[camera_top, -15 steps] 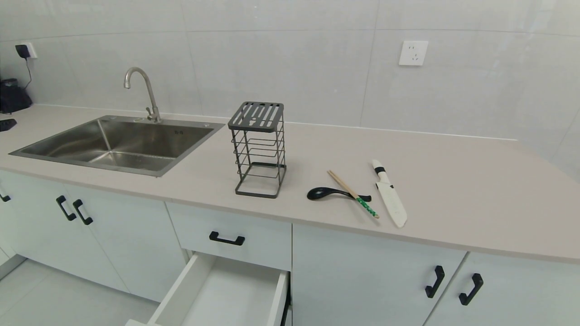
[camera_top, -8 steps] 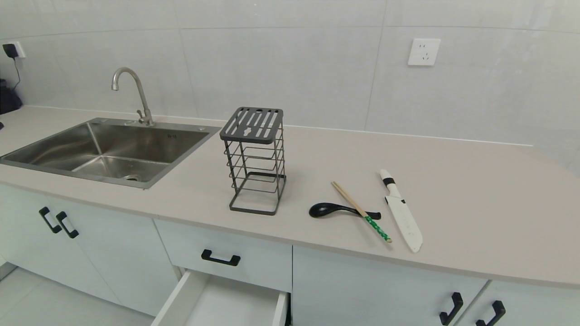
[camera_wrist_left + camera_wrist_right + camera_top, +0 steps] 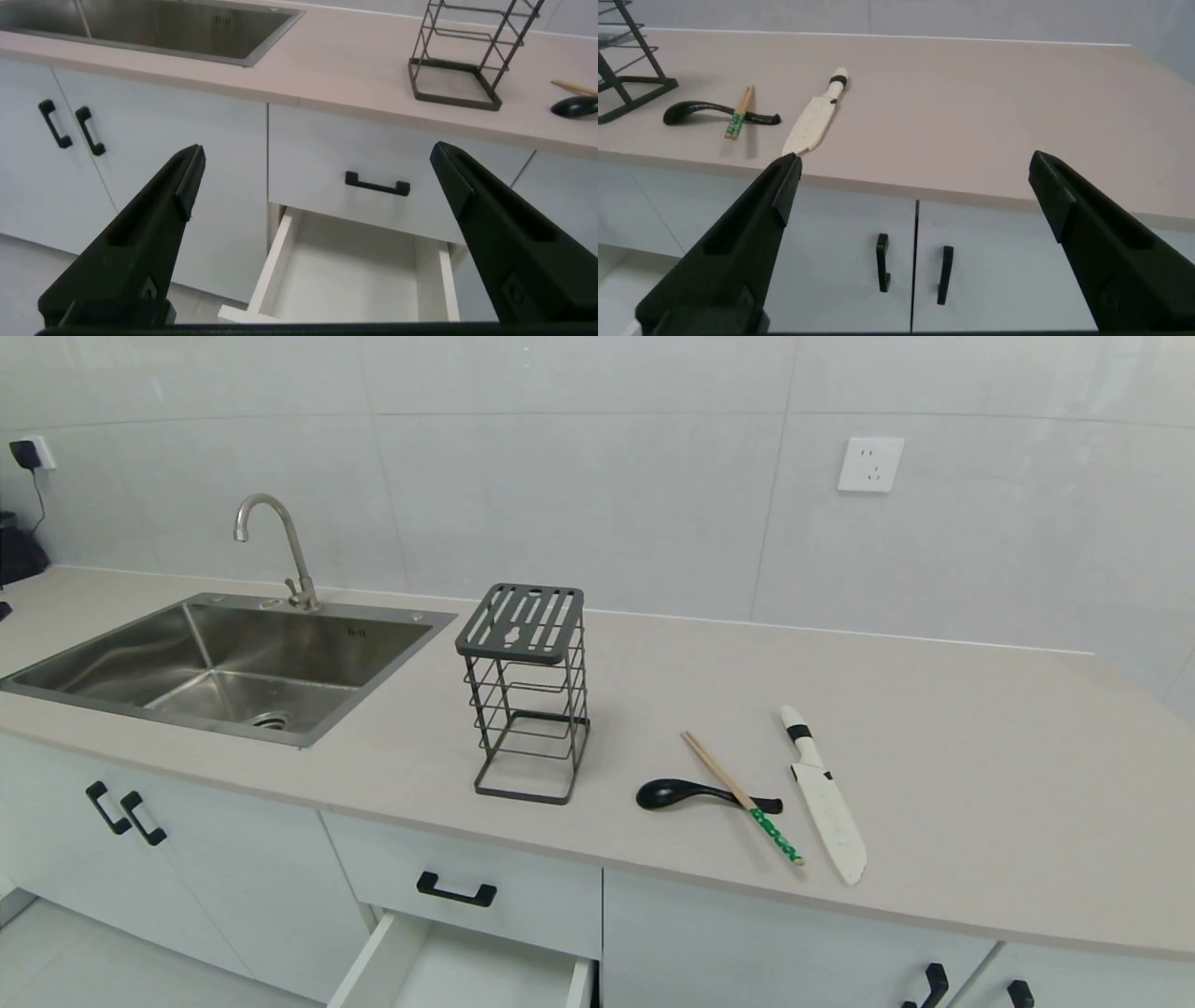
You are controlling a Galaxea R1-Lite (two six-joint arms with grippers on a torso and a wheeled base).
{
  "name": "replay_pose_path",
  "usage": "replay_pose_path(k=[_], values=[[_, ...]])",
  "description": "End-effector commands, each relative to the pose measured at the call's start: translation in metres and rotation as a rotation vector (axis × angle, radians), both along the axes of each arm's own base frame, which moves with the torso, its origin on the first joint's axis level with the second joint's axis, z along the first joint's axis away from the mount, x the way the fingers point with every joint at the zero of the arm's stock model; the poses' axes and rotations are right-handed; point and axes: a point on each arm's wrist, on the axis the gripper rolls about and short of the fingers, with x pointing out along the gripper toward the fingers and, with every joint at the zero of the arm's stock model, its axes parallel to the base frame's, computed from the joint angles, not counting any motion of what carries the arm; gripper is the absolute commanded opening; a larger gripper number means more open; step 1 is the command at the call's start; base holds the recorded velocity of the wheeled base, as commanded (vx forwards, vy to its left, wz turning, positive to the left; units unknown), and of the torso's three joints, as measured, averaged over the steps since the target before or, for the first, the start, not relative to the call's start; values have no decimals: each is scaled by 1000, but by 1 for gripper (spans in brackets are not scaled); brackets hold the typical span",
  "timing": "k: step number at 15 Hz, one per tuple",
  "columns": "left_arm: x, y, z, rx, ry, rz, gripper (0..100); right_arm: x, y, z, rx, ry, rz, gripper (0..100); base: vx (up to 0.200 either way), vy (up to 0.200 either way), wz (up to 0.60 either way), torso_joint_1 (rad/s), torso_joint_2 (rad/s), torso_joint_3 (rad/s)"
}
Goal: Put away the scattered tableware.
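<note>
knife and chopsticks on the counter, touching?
Apart. The head view shows a strip of bare counter between the chopsticks and the knife along their whole length; the right wrist view shows the same gap.

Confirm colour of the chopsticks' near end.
Green with pale markings on the chopsticks; the rest is bare wood. Best in the head view.

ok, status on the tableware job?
Left gripper, right gripper: jaws open, empty. On the counter beside the rack: spoon, chopsticks, knife; chopsticks cross the spoon handle. Lower drawer open.
</note>
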Motion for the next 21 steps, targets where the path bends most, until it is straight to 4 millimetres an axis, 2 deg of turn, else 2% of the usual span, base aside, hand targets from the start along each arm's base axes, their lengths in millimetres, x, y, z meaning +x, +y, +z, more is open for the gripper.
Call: replay_pose_path(k=[1, 4, 9, 14, 19, 21], values=[[0, 0, 0, -1, 2, 0, 100, 0, 0, 0, -1, 1, 0, 100, 0, 0, 0, 183, -515, -325], [0, 0, 0, -1, 2, 0, 100, 0, 0, 0, 1, 1, 0, 100, 0, 0, 0, 129, -352, -219], [0, 0, 0, -1, 2, 0, 100, 0, 0, 0, -1, 1, -3, 100, 0, 0, 0, 29, -74, -49], [0, 0, 0, -1, 2, 0, 100, 0, 0, 0, 2, 0, 0, 100, 0, 0, 0, 162, -409, -249], [0, 0, 0, 4, 2, 0, 100, 2, 0, 1, -7, 23, 30, 100, 0, 0, 0, 5, -18, -10], [0, 0, 0, 4, 2, 0, 100, 2, 1, 1, -66, 13, 74, 100, 0, 0, 0, 0, 0, 0]])
